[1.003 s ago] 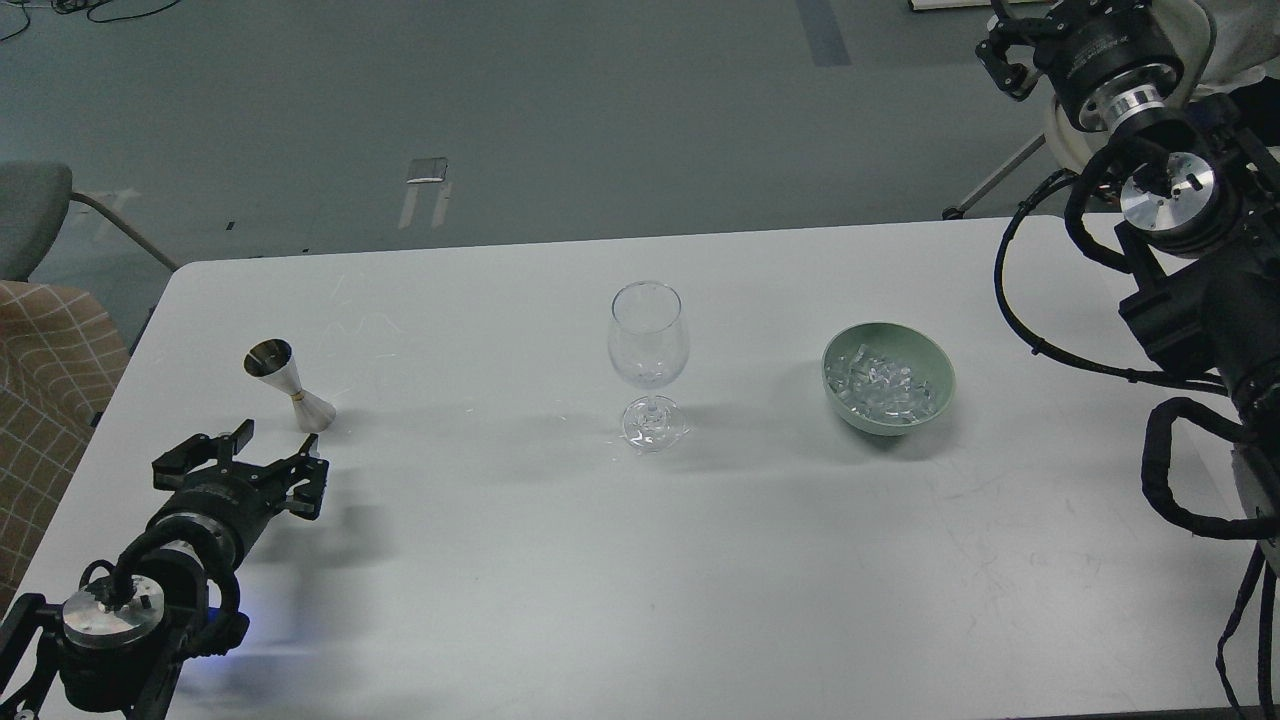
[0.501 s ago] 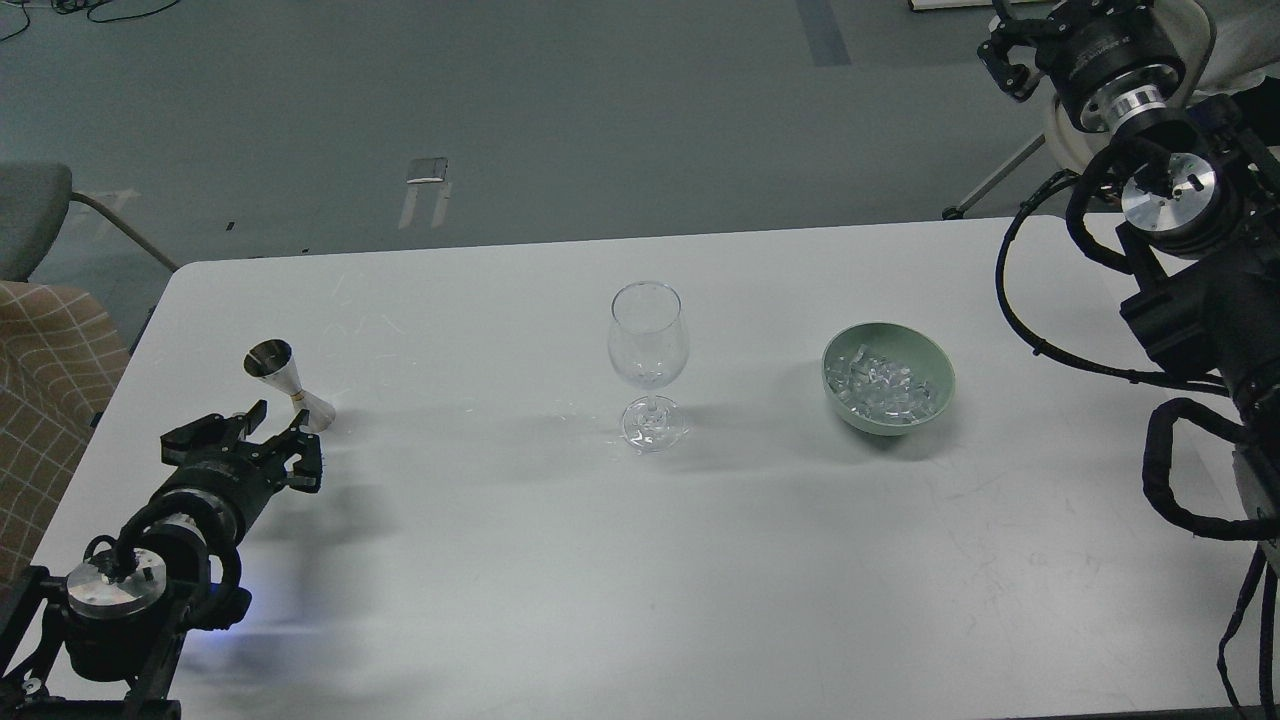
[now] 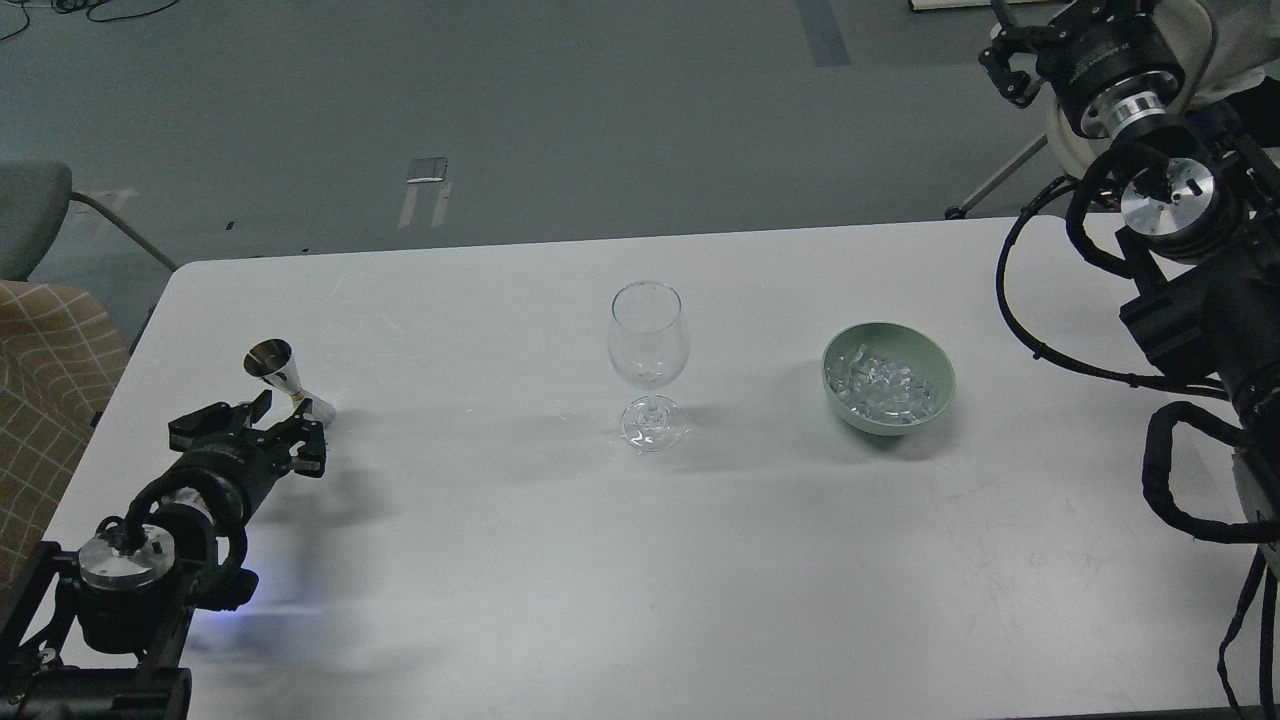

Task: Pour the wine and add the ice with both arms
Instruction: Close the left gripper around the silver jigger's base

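A clear stemmed wine glass (image 3: pixel 648 360) stands upright at the middle of the white table (image 3: pixel 560 560). A small steel jigger (image 3: pixel 285 384) stands at the left; the wine in it cannot be seen. A pale green bowl (image 3: pixel 935 360) to the right of the glass holds a heap of clear ice chunks (image 3: pixel 882 385). My left gripper (image 3: pixel 262 428) is open, just in front of the jigger's base, its fingers on either side of it, apart from it. My right gripper (image 3: pixel 1010 55) is raised at the top right, beyond the table's far edge, its fingers indistinct.
A grey chair (image 3: pixel 30 215) and a checked fabric seat (image 3: pixel 40 390) stand off the table's left edge. A white stand base (image 3: pixel 1070 140) sits on the floor behind the right arm. Looped black cables (image 3: pixel 1040 330) hang over the table's right side.
My left gripper has moved forward toward the jigger, now close to its base. The right arm has barely shifted. Glass, bowl and jigger have not moved.
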